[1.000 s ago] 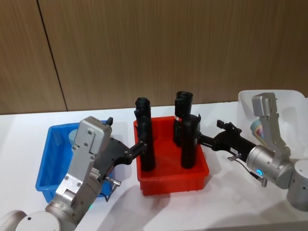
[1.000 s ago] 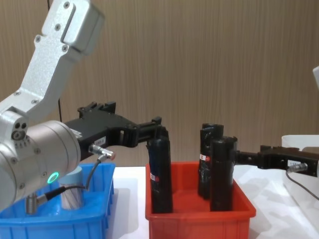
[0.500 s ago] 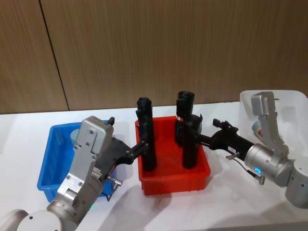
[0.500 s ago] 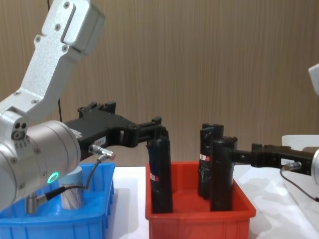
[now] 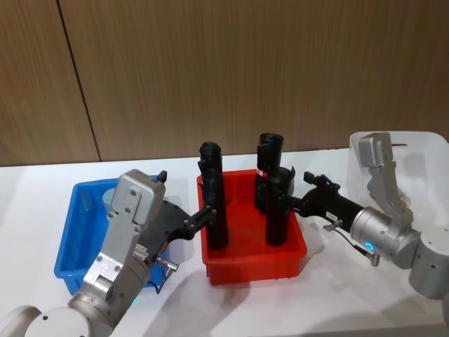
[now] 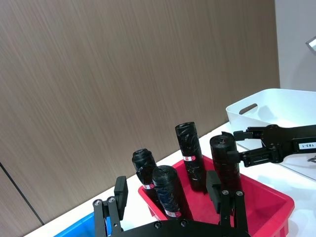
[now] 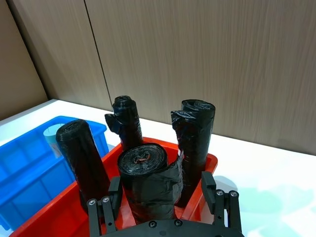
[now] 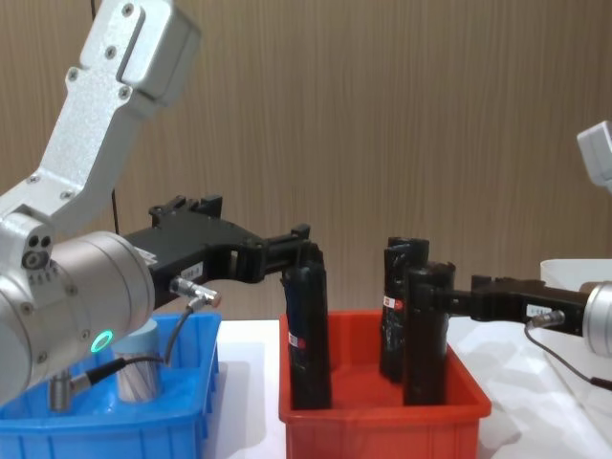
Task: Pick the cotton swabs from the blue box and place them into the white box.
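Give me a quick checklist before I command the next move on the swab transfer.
1. Right claw empty: ok. It is open, though its fingers flank a black roll in the red bin.
2. Left claw empty: ok. It is open, at a second black roll.
3. Claws at the right container: not ok. Both are at the red bin, not the blue box.
4. Cotton swabs left to pick: ok. One jar stands in the blue box.
5. White box ready: cannot tell. It sits at the robot's right, but its inside is hidden.
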{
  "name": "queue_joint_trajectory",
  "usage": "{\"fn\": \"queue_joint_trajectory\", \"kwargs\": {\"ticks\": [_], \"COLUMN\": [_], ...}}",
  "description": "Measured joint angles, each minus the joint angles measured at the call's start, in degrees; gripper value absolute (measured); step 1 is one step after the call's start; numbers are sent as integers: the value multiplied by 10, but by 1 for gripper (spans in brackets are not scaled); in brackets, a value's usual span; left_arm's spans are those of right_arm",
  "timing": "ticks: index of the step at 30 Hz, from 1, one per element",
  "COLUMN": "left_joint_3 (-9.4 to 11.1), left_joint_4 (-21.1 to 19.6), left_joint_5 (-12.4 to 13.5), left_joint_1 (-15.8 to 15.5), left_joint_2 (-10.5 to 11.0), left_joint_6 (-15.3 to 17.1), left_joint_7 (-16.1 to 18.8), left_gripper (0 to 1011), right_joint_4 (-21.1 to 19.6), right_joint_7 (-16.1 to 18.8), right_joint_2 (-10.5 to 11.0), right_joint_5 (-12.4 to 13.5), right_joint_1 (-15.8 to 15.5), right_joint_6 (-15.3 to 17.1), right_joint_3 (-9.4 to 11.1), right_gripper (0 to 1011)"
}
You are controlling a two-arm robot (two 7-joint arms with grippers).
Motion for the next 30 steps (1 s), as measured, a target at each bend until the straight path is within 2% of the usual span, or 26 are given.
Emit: {"fn": "queue_joint_trajectory", "kwargs": {"ticks": [23, 30], "left_joint_3": [0, 0], "left_joint_4": [0, 0], "left_joint_5": [0, 0], "left_joint_1": [0, 0], "left_joint_2": [0, 0], "left_joint_6": [0, 0], "left_joint_7": [0, 0], "left_gripper": [1004, 1004], "right_joint_4": [93, 110], "right_joint_7": [11, 17], "right_joint_2": [-19, -23], "right_joint_5": [-19, -24], "right_joint_1": [58, 70], "right_joint_6": [-41, -50], "right_joint_3": [-12, -16], "right_gripper": [999, 850]}}
